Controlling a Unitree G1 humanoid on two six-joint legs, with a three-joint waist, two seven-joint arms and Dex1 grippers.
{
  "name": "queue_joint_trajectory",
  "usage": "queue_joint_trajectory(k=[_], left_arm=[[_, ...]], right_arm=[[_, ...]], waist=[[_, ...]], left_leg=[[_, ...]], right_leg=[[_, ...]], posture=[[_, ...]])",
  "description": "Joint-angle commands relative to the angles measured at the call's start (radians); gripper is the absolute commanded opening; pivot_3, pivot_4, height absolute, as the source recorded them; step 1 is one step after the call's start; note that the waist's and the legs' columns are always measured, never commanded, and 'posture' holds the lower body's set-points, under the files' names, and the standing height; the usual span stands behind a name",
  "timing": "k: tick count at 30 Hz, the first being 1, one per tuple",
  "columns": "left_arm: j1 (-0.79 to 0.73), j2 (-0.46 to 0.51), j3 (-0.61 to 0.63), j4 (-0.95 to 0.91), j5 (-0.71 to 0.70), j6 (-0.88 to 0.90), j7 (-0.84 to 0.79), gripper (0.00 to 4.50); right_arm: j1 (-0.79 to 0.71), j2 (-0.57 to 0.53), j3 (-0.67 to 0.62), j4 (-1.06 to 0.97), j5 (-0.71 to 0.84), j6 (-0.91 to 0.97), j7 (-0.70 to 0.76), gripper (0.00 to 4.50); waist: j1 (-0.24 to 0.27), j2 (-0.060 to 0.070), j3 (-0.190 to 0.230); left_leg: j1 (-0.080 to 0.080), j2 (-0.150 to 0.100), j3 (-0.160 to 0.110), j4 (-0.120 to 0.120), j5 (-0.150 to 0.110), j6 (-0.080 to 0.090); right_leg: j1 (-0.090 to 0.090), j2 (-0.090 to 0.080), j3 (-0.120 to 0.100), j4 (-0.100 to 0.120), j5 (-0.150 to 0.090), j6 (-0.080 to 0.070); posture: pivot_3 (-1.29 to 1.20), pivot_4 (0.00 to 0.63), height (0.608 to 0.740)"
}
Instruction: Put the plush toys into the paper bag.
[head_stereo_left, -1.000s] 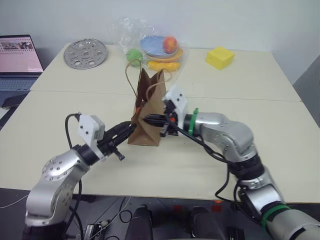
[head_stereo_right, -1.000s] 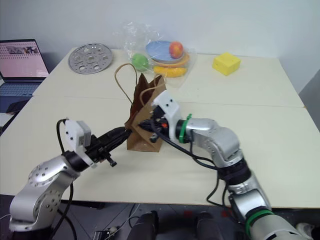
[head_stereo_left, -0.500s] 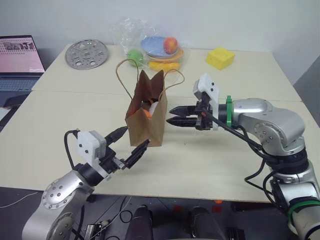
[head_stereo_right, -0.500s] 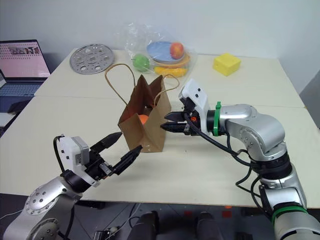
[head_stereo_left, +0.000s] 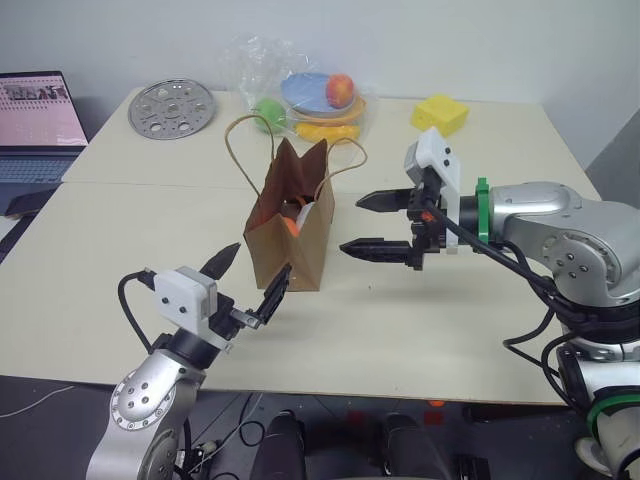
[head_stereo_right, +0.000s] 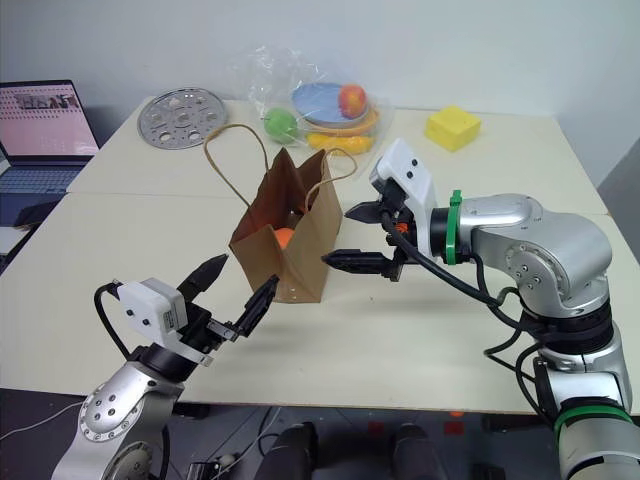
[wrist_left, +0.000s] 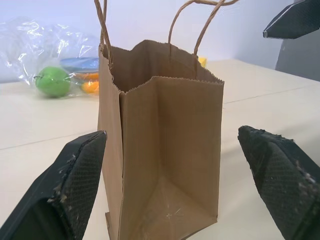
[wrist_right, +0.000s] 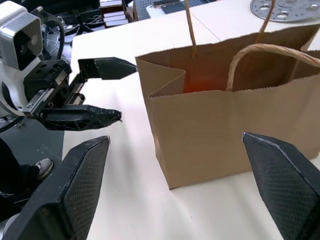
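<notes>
Standing upright on the table (head_stereo_left: 120, 225), the paper bag (head_stereo_left: 290, 235) holds both plush toys (head_stereo_left: 298, 214). Since a second ago, left gripper (head_stereo_left: 248, 279) and right gripper (head_stereo_left: 378, 222) released it, backed off, jaws now spread wide.

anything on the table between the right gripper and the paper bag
No. In the left eye view only bare table separates the open right gripper from the paper bag.
</notes>
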Motion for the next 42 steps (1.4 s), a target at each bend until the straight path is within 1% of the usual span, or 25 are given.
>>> queue_joint_trajectory(k=[1, 8, 16, 21, 24, 26, 28, 31, 32, 42], left_arm=[[-0.008, -0.008, -0.017, -0.005, 0.022, -0.031, 0.005, 4.5], [-0.11, -0.064, -0.077, 0.088, 0.078, -0.056, 0.039, 4.5], [-0.147, -0.1, -0.124, 0.162, 0.127, -0.094, 0.044, 4.5], [-0.18, -0.124, -0.131, 0.207, 0.144, -0.103, 0.054, 4.5], [-0.197, -0.133, -0.135, 0.226, 0.164, -0.109, 0.068, 4.5], [-0.204, -0.143, -0.124, 0.238, 0.168, -0.107, 0.086, 4.5], [-0.206, -0.147, -0.117, 0.241, 0.165, -0.102, 0.095, 4.5], [-0.201, -0.144, -0.119, 0.237, 0.161, -0.122, 0.084, 3.98], [-0.201, -0.143, -0.119, 0.236, 0.161, -0.125, 0.084, 3.73], [-0.201, -0.147, -0.112, 0.228, 0.164, -0.121, 0.099, 0.75]], right_arm=[[-0.022, -0.006, -0.039, -0.04, 0.023, 0.004, -0.017, 4.42], [-0.032, -0.012, -0.055, -0.056, 0.052, 0.037, -0.041, 4.42], [-0.037, -0.02, -0.072, -0.072, 0.069, 0.063, -0.078, 4.42], [-0.052, -0.032, -0.085, -0.081, 0.092, 0.073, -0.079, 4.42], [-0.066, -0.052, -0.09, -0.088, 0.117, 0.058, -0.045, 4.42], [-0.088, -0.081, -0.098, -0.1, 0.144, 0.029, 0.022, 4.42], [-0.104, -0.099, -0.101, -0.102, 0.163, 0.016, 0.054, 4.42], [-0.105, -0.095, -0.083, -0.093, 0.148, 0.002, 0.032, 4.5], [-0.104, -0.095, -0.079, -0.091, 0.145, -0.003, 0.028, 4.5], [-0.096, -0.097, -0.069, -0.088, 0.144, -0.018, 0.011, 4.5]], waist=[[0.0, 0.0, 0.0], [0.002, 0.0, 0.0], [0.001, 0.0, 0.0], [0.001, 0.0, 0.0], [0.001, 0.0, 0.0], [0.001, 0.0, 0.0], [0.001, 0.0, 0.0], [0.001, 0.0, 0.0], [0.001, 0.0, 0.0], [0.001, 0.0, 0.0]], left_leg=[[0.0, 0.0, 0.0, 0.0, 0.0, 0.0], [0.0, 0.0, 0.0, 0.0, 0.0, 0.0], [0.0, 0.0, 0.0, 0.0, 0.0, 0.0], [0.0, 0.0, 0.0, 0.0, 0.0, 0.0], [0.0, 0.0, 0.0, 0.0, 0.0, 0.0], [0.0, 0.0, 0.0, 0.0, 0.0, 0.0], [0.0, 0.0, 0.0, 0.0, 0.0, 0.0], [0.0, 0.0, -0.001, 0.0, 0.0, 0.0], [0.0, 0.0, -0.001, 0.0, 0.0, 0.0], [0.0, 0.0, -0.001, 0.0, 0.0, 0.0]], right_leg=[[0.0, 0.0, 0.0, 0.0, 0.0, 0.0], [0.0, 0.0, 0.0, 0.0, 0.0, 0.0], [0.0, 0.0, 0.0, 0.0, 0.0, 0.0], [0.0, 0.0, 0.0, 0.0, 0.0, 0.0], [0.0, 0.0, 0.0, 0.0, 0.0, 0.0], [0.0, 0.0, 0.0, 0.0, 0.0, 0.0], [0.0, 0.0, 0.0, 0.0, 0.0, 0.0], [0.0, 0.0, -0.001, 0.0, 0.0, 0.0], [0.0, 0.0, 0.0, 0.0, 0.0, 0.0], [0.0, 0.0, 0.0, 0.0, 0.0, 0.0]], posture=[[0.0, 0.15, 0.74], [0.0, 0.15, 0.74], [0.0, 0.15, 0.74], [0.0, 0.15, 0.74], [0.0, 0.15, 0.74], [0.0, 0.15, 0.74], [0.0, 0.15, 0.74], [0.0, 0.15, 0.74], [0.0, 0.15, 0.74], [0.0, 0.15, 0.74]])
